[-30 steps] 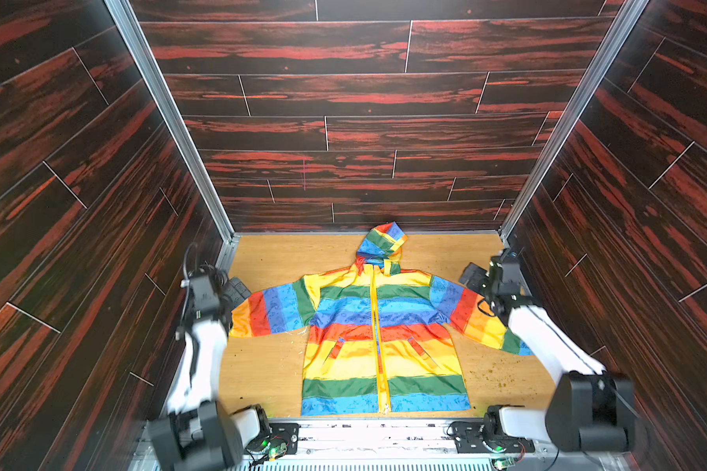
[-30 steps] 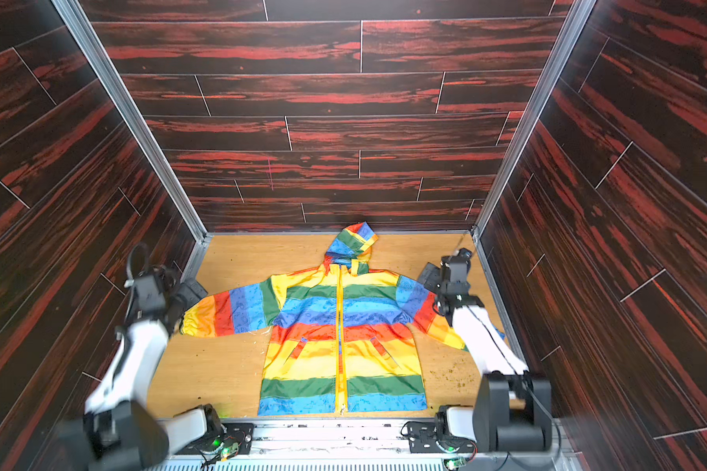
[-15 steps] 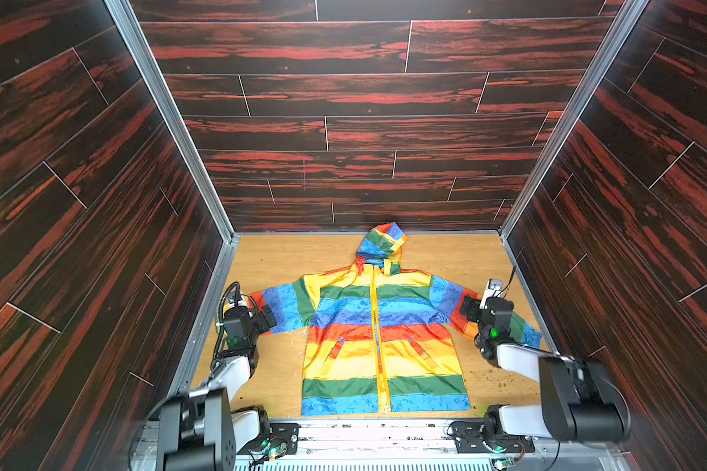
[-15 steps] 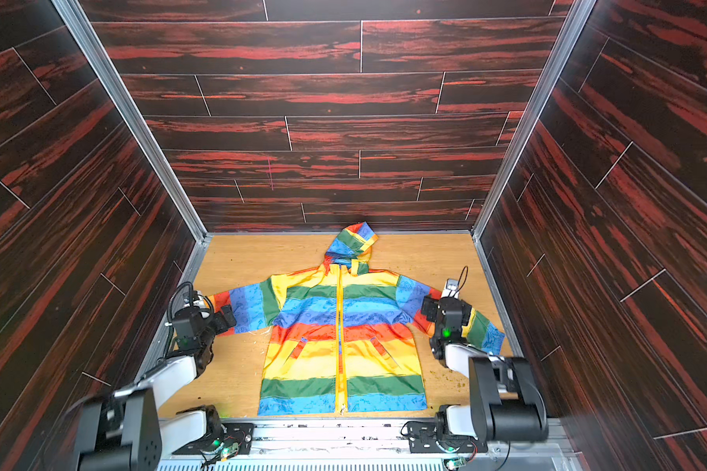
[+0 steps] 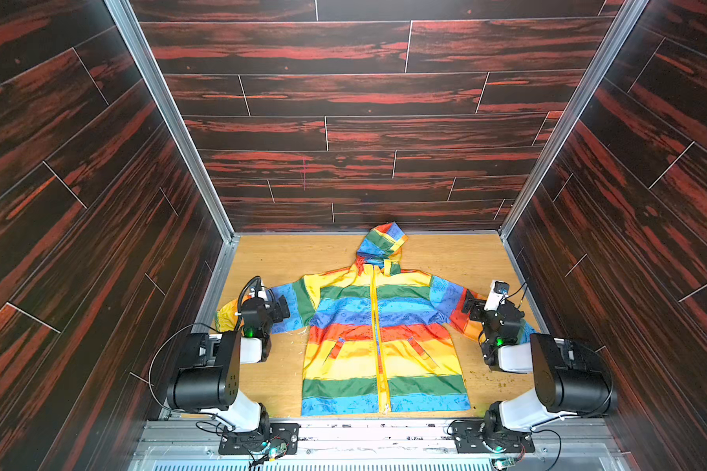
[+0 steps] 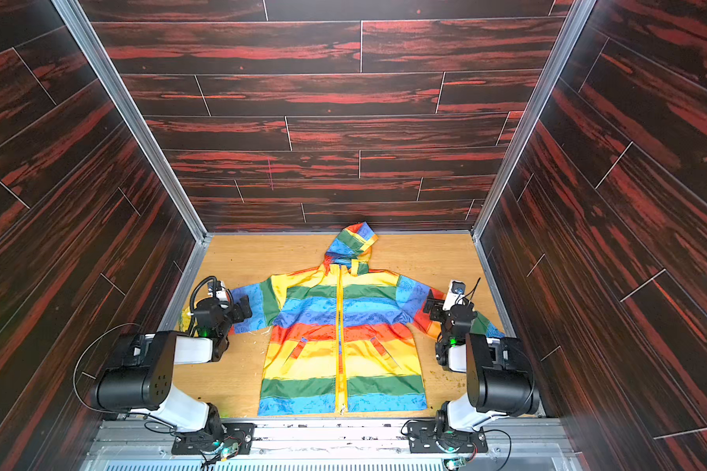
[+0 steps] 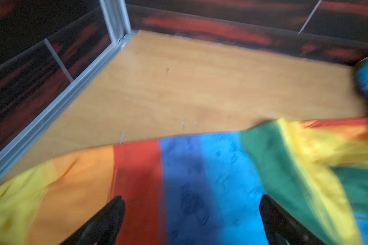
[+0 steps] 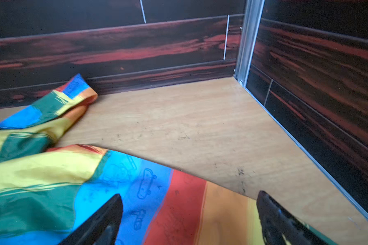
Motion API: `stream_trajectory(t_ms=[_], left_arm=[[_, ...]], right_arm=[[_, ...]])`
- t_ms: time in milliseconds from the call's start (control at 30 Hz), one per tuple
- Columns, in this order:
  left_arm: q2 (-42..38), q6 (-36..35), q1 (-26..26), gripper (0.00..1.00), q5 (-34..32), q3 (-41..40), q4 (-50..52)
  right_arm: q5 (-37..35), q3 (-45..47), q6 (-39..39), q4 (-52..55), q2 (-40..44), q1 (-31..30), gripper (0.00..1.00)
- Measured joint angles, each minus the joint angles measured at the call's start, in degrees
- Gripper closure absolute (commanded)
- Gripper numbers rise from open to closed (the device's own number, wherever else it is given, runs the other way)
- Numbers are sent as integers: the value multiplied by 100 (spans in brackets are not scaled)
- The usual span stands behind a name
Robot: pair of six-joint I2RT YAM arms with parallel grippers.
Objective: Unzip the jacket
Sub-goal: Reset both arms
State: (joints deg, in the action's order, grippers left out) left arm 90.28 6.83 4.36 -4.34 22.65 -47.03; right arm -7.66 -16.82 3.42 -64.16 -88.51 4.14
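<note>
2 grippers, the left gripper [image 5: 267, 306] and the right gripper [image 5: 491, 308], stood wide open, each low over a sleeve of the jacket [image 5: 384, 326], and neither held anything.

The jacket lay flat and face up in the middle of the table [image 5: 278, 261]. Its hem pointed toward the arm bases, and the tip of its hood [image 5: 381, 244] lay close to the back wall [image 5: 343, 134]. Both sleeves were spread out to the sides. The yellow zipper [image 5: 375, 338] ran shut from hem to collar in both top views. 2 slanted pockets [image 5: 336, 348] sat either side of it, on the red and yellow stripes.

The left gripper hung above the left sleeve [image 5: 303, 301], near the side wall [image 5: 99, 244]. The left wrist view was blurred. In it the fingers [image 7: 104, 222] framed the sleeve's red and blue bands, with only bare cloth between them. Whether the tips touched the cloth could not be told.

The right gripper hung above the right sleeve [image 5: 445, 293]. In the right wrist view its fingers [image 8: 104, 222] straddled the blue, red and orange bands. 1 finger sat over the blue band and the other near the sleeve's edge, by bare table. Contact there could not be told either.
</note>
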Motion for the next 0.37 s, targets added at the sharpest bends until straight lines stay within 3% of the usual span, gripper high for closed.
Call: stream_trajectory(t_ms=[367], left_arm=[[-22, -46, -144, 0, -527, 105, 70]], right_arm=[[175, -57, 0, -15, -7, 0, 1]])
